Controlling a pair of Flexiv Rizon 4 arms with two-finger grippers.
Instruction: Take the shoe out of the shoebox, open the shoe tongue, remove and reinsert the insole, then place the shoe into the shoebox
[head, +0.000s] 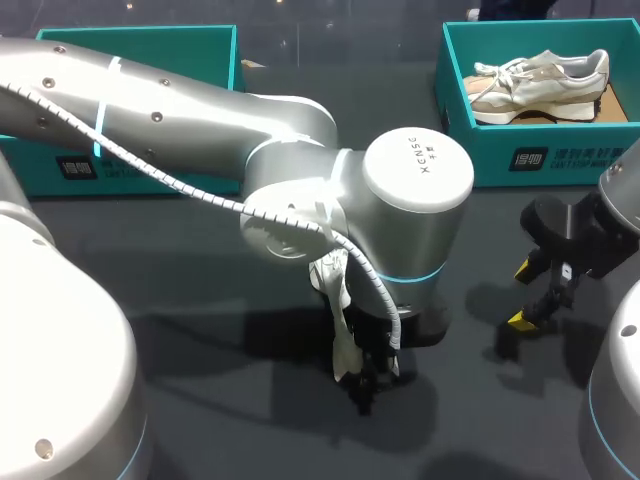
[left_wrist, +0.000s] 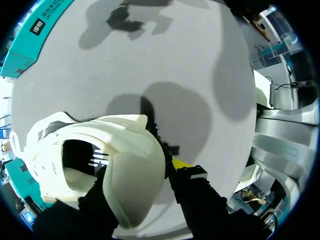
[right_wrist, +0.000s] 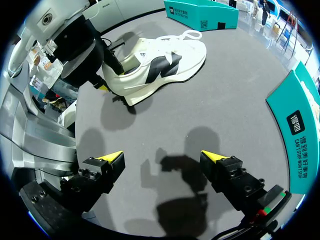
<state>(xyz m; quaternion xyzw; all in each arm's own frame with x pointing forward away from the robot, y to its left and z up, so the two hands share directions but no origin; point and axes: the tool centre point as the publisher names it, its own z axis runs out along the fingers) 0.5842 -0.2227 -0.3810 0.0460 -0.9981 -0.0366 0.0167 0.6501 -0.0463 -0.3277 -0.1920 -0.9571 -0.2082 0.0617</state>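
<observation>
Shoe: white with black side marks, is sitting out on the dark worktop; in the head view the left arm is hiding most of it. It is well apart from the shoebox.
Left pincer: is clamping the shoe's heel, with one finger inside the opening and the yellow-tipped one outside.
Right pincer: is hanging over bare worktop near the shoe, with its fingers spread wide and gripping nothing.
Shoebox: teal, is standing at the worktop's far right and holding a beige shoe.
Other box: teal, is standing at the far left.
</observation>
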